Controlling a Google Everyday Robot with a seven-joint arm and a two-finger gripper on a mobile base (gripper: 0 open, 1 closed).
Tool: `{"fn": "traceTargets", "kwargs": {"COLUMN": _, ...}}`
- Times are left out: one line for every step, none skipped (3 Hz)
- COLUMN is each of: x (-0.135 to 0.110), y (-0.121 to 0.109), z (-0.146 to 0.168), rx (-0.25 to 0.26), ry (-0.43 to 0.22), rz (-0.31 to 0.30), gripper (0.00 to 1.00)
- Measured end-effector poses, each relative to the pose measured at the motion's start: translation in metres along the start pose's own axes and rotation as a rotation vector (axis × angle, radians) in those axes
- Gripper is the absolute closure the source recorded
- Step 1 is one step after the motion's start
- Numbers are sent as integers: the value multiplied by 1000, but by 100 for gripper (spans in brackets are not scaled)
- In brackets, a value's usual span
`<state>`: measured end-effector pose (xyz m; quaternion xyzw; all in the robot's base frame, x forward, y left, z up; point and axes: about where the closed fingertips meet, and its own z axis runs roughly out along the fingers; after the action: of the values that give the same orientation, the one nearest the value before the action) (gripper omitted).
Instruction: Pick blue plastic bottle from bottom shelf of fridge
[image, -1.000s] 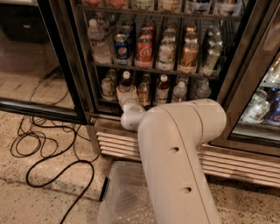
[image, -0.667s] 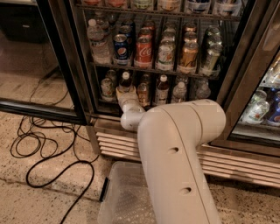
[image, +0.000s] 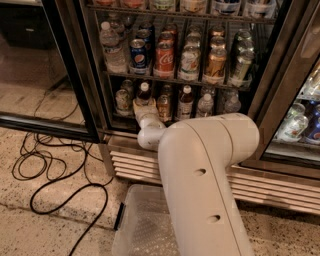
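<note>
The fridge (image: 75, 75) stands open in the camera view, its bottom shelf (image: 172, 120) holding a row of small bottles. The blue plastic bottle (image: 144, 93), white-capped with a dark body, stands left of the middle of that row. My gripper (image: 142, 106) is at the end of the white arm (image: 200, 165), reaching into the bottom shelf right at the lower body of this bottle and hiding it. A similar white-capped dark bottle (image: 185, 101) stands further right, and an amber bottle (image: 163, 103) sits between them.
The rack above carries soda cans (image: 164, 56) and water bottles (image: 112, 45). A louvred grille (image: 132, 165) runs below the shelf. The open glass door (image: 45, 65) is at left, black cables (image: 55, 170) lie on the floor, and a clear plastic bin (image: 142, 225) sits below the arm.
</note>
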<state>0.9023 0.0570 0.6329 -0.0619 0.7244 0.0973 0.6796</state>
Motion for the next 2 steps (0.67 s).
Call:
{"fn": "traceTargets", "kwargs": {"x": -1, "y": -1, "z": -1, "rx": 5, "ry": -1, "rz": 6, "gripper": 100}}
{"fn": "traceTargets", "kwargs": {"x": -3, "y": -1, "z": -3, "rx": 10, "ry": -4, "rz": 10, "gripper": 100}}
